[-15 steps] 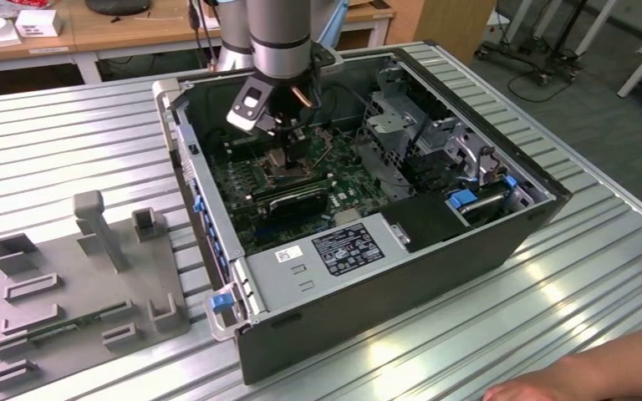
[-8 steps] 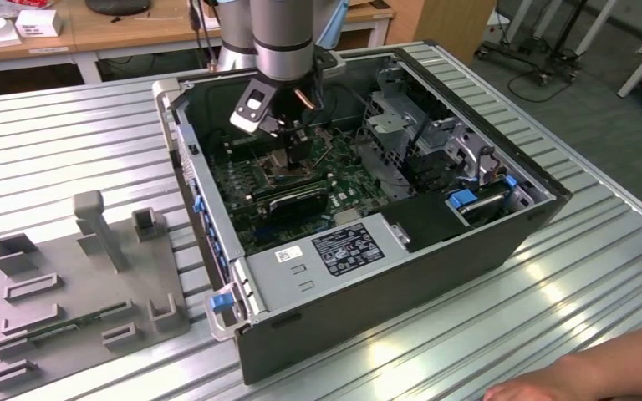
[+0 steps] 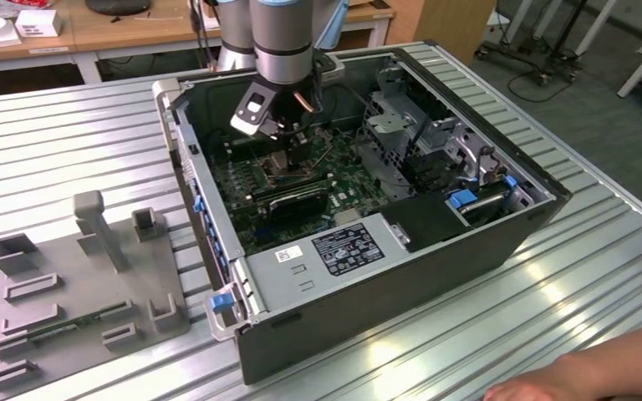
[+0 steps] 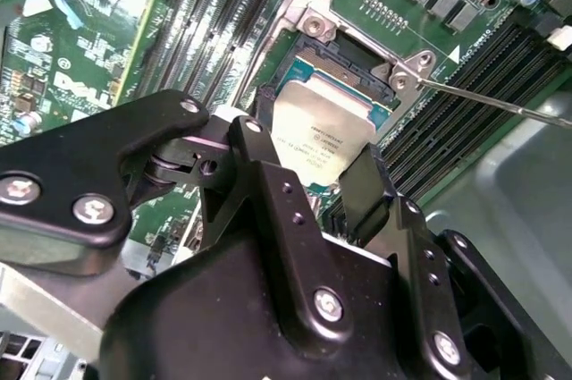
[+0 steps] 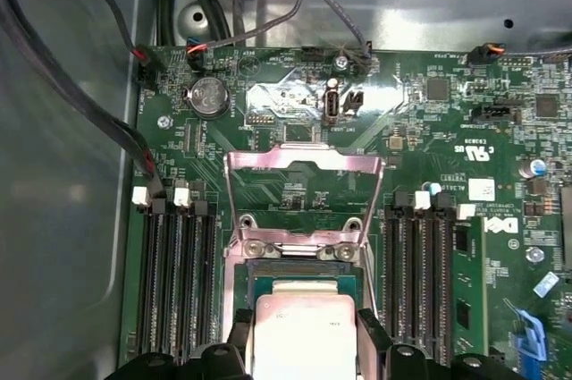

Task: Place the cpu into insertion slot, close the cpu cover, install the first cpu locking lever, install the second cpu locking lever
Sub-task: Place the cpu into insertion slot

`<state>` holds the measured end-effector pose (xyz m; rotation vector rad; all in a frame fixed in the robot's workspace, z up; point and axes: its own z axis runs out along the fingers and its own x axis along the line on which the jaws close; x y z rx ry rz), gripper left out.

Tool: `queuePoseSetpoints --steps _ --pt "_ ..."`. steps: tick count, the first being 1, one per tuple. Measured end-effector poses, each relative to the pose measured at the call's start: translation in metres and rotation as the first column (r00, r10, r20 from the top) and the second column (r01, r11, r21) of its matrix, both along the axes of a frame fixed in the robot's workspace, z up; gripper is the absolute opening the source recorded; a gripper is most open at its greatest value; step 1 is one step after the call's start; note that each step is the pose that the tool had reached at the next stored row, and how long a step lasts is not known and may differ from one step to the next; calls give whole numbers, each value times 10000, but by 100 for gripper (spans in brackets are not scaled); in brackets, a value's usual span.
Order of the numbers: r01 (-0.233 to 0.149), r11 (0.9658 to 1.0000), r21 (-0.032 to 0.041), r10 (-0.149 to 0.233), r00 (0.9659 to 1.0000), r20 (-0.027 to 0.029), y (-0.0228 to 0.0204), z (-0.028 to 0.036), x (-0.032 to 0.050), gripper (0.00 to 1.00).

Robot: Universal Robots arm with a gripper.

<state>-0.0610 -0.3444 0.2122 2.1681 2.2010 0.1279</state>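
We noted the open computer case (image 3: 388, 317) lying on its side, with the green motherboard (image 5: 420, 130) exposed. The gripper (image 3: 280, 138) hung inside it. The cpu cover (image 5: 304, 158) stood swung open just beside the insertion slot (image 5: 295, 270). The fingers (image 5: 368, 331) clamped opposite edges of the cpu (image 5: 304, 335), directly over the slot; we could not tell whether it was seated.
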Motion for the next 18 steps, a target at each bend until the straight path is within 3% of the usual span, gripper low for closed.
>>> queuePoseSetpoints --steps 5,10,18 --pt "0 10000 1 0 10000 1 36 -54 0 54" --pt "-1 10000 0 1 10000 0 44 -107 0 54" --pt "-1 10000 3 1 10000 2 45 -122 0 54"
